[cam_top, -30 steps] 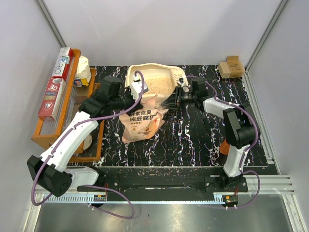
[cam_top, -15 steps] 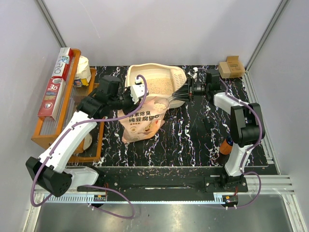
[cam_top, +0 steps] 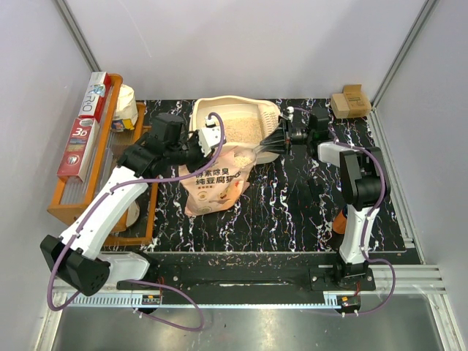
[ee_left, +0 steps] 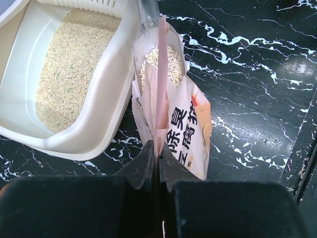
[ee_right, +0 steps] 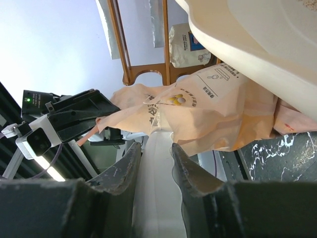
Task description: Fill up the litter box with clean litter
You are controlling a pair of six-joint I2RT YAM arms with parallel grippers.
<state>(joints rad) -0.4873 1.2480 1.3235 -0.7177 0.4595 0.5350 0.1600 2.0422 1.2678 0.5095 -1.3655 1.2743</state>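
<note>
Top view: litter box (cam_top: 219,102) sat at the back-centre of the black marbled counter (cam_top: 292,212), w/ clean litter (cam_top: 238,126) spread over its floor. Pink-and-white bag (cam_top: 216,183) lay just in front of the box, its top against the box's near rim. Left end effector (cam_top: 207,142) was pressed together on the bag's top edge. Right end effector (cam_top: 281,139) reached in from the right, clamped on the handle of a translucent scoop (cam_top: 256,151) at the bag mouth. Orange wooden tray (cam_top: 73,197) was at far left, cardboard box (cam_top: 349,101) at the back-right corner. Left wrist: fingers (ee_left: 171,171) were closed tight, pinching the pink strip of the bag (ee_left: 183,139) edge. Scoop (ee_left: 158,67) held pale pellets and sat just beside the box's rim (ee_left: 111,89); the granules (ee_left: 64,69) covered most of the box floor. Right wrist: end effector (ee_right: 156,148) was partly closed around the whitish scoop handle (ee_right: 157,168), both fingers touching it. Bag (ee_right: 213,109) was crumpled beyond it, box wall (ee_right: 247,44) at upper right. Scoop bowl couldn't be seen in this view.
</note>
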